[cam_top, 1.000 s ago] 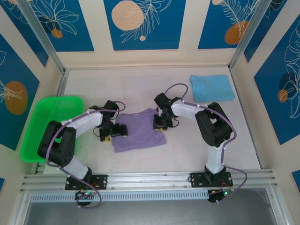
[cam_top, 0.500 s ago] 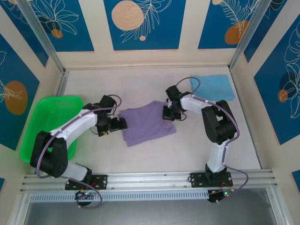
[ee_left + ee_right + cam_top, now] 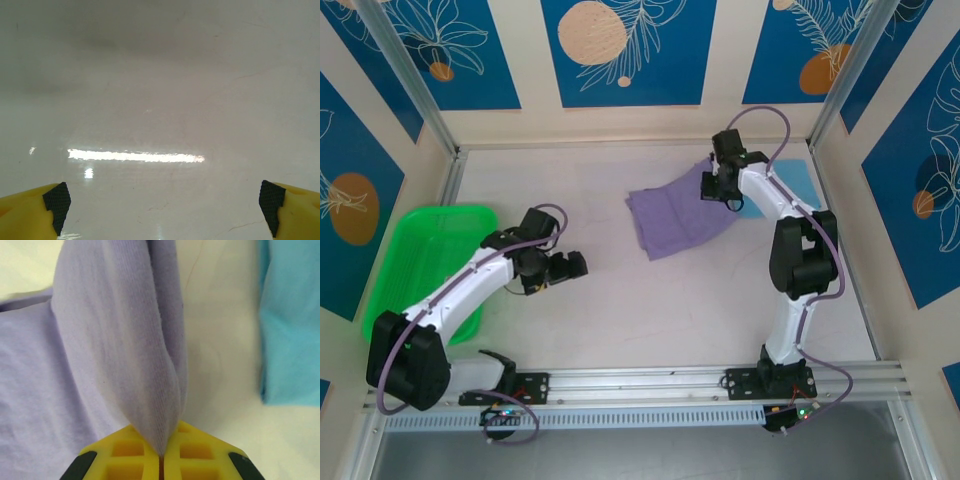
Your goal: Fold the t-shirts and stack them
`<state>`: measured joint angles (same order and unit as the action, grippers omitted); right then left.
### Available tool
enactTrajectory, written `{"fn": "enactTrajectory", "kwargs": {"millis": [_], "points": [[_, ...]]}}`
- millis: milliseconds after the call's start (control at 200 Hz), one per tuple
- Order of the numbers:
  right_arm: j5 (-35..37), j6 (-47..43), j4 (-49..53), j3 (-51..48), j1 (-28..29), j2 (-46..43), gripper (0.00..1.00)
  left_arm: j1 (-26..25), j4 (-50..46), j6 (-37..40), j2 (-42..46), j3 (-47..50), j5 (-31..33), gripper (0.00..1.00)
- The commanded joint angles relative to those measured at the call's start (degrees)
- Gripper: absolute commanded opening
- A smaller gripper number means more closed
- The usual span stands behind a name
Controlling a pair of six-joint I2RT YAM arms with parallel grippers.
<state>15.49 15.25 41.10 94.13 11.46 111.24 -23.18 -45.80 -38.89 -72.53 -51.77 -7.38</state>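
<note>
Right pincer [image 3: 712, 187]: pinched shut on a bunched edge of the purple t-shirt [image 3: 672, 215], upper right, probably for stacking.
Blue t-shirt [image 3: 798, 182]: folded just beside it, the likely stack base.
Left pincer [image 3: 570, 266]: wide, holding nothing, above the worktop [image 3: 620, 320], lower left.

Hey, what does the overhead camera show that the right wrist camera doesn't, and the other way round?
Overhead adds the layout: the green tray at far left, the left gripper well clear of both shirts, and the lavender t-shirt spreading leftward from the grip. The right wrist adds grip detail: a bunched fold pinched between shut yellow fingers. Both show the right gripper holding the lavender t-shirt, with the folded blue t-shirt just beside it.
</note>
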Motion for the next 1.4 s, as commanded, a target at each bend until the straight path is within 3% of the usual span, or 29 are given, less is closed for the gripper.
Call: {"fn": "enactTrajectory", "kwargs": {"millis": [0,245,770,1390], "points": [[3.45,-4.34,3.09,5.64,-2.2,1.22,0.0,-0.38,-2.48,0.02,1.85,0.71,0.69,0.99],[6.66,-10.4,6.35,15.42,-4.9,3.38,0.0,-0.29,-4.07,0.74,2.31,0.97,1.06,0.99],[8.9,-19.5,8.56,20.95,-7.63,-1.37,0.0,-0.2,-4.82,1.37,1.63,0.96,1.14,1.0],[5.09,-18.58,9.45,24.82,-14.39,-3.25,0.0,-0.26,-5.13,2.58,-0.15,0.53,0.78,1.0]]}}
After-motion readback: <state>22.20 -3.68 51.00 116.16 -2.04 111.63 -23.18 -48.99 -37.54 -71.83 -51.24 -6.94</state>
